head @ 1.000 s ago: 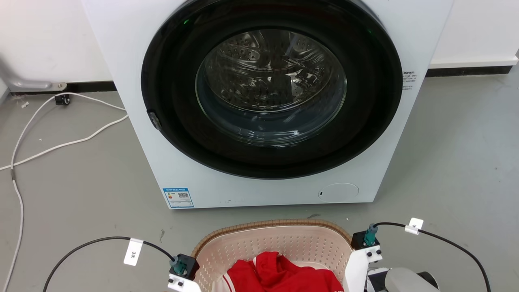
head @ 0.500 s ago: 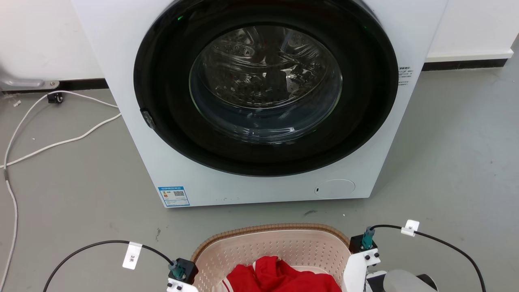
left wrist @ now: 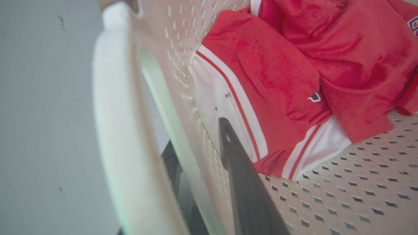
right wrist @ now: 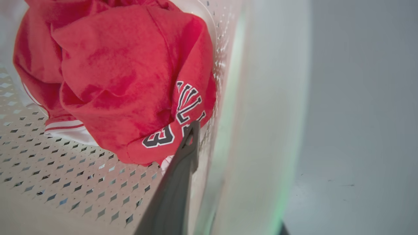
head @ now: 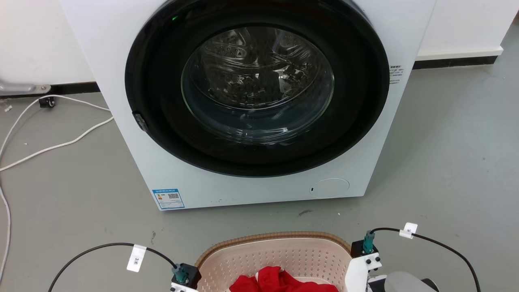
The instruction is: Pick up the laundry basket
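In the head view, the laundry basket [head: 284, 254] is sitting at bottom centre on the grey floor [head: 446, 162], below the washing machine [head: 259, 190], and is holding a red jersey [head: 279, 283].

In the left wrist view, the left gripper [left wrist: 196, 137] is straddling the basket's white handle [left wrist: 111, 130], its jaws pinching it.

In the right wrist view, the right gripper [right wrist: 209, 143] is resting one finger [right wrist: 183, 169] against the inner wall. It is clamping the wall.

Garment [head: 279, 282] in laundry basket [head: 275, 236]; washing machine [head: 251, 190] behind; cable [head: 61, 144] left.
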Available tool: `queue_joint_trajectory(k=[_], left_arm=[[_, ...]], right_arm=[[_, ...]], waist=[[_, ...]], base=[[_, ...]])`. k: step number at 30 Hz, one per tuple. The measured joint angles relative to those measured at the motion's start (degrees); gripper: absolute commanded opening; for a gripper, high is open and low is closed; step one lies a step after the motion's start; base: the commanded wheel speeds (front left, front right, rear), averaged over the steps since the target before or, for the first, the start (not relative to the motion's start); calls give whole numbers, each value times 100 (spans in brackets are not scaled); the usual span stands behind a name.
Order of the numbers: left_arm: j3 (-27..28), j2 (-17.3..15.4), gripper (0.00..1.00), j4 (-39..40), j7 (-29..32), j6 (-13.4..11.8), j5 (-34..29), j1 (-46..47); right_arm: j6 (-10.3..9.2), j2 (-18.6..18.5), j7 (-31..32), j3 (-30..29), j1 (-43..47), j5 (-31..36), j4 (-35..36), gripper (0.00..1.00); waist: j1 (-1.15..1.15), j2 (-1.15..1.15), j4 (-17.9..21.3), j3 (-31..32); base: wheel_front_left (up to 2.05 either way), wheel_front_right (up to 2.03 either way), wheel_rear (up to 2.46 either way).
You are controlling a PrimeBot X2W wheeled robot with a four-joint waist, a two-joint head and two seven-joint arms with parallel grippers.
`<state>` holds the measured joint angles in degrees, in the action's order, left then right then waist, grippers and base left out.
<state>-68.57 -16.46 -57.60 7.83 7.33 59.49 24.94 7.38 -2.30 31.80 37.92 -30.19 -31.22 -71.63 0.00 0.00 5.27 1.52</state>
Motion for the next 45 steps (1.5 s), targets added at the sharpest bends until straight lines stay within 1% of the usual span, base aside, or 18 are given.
queue_joint_trajectory(k=[20,45], left_arm=[[-255,-34,0,-70,-40,2,190,130],[-382,-40,0,-112,-53,5,290,228]], right_arm=[[0,16,-27,94,-63,-199,-63,0],[0,16,-49,242,-83,-375,-108,0]], waist=[[0,0,-61,-42],[0,0,-54,-70]], base=[[0,0,0],[0,0,0]])
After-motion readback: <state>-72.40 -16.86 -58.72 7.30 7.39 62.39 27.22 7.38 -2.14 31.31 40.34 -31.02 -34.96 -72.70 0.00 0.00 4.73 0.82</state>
